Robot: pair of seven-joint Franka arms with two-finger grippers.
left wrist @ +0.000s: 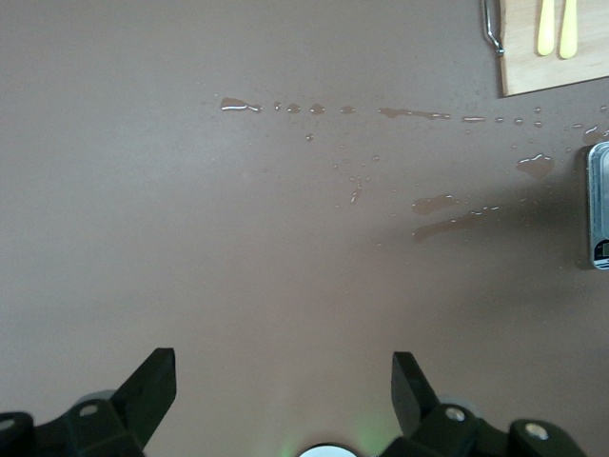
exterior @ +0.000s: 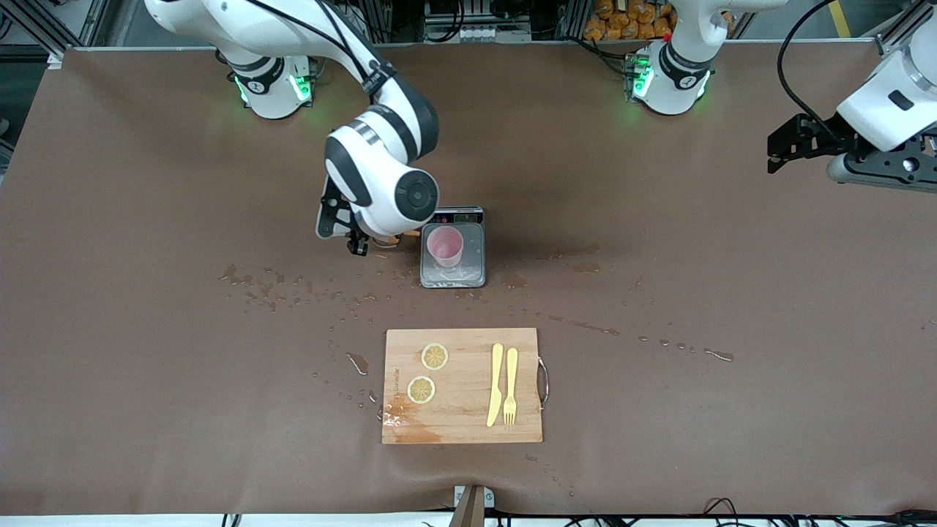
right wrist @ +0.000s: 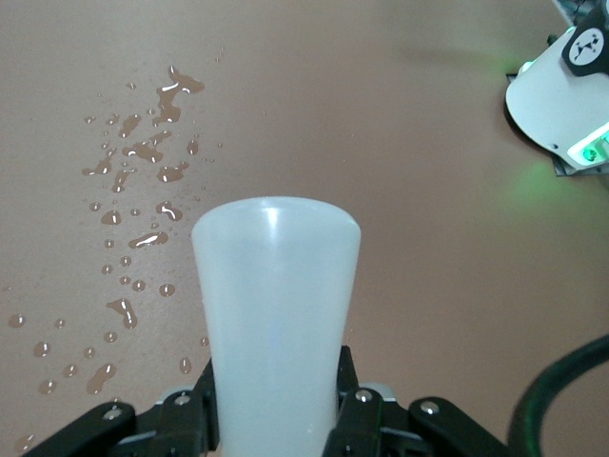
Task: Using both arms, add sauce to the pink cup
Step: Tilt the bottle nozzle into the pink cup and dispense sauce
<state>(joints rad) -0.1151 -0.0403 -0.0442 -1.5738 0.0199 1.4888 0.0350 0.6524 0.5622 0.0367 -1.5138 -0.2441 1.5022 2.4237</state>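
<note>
The pink cup [exterior: 445,247] stands upright on the grey scale [exterior: 474,258] near the table's middle. My right gripper [exterior: 357,241] hangs low beside the scale, toward the right arm's end, mostly hidden under its own wrist. It is shut on the sauce [right wrist: 276,305], a translucent whitish bottle clamped between the fingers [right wrist: 354,400] of the right gripper [right wrist: 276,386]. Only an orange bit of the sauce [exterior: 389,237] shows in the front view, next to the scale. My left gripper [exterior: 787,150] waits open and empty over bare table at the left arm's end, and the left gripper [left wrist: 284,367] holds nothing.
A wooden cutting board [exterior: 461,417] lies nearer the front camera than the scale, with two lemon slices [exterior: 435,356], a yellow knife [exterior: 495,384] and a yellow fork [exterior: 510,386]. Water drops [exterior: 249,282] speckle the table between the scale and the board.
</note>
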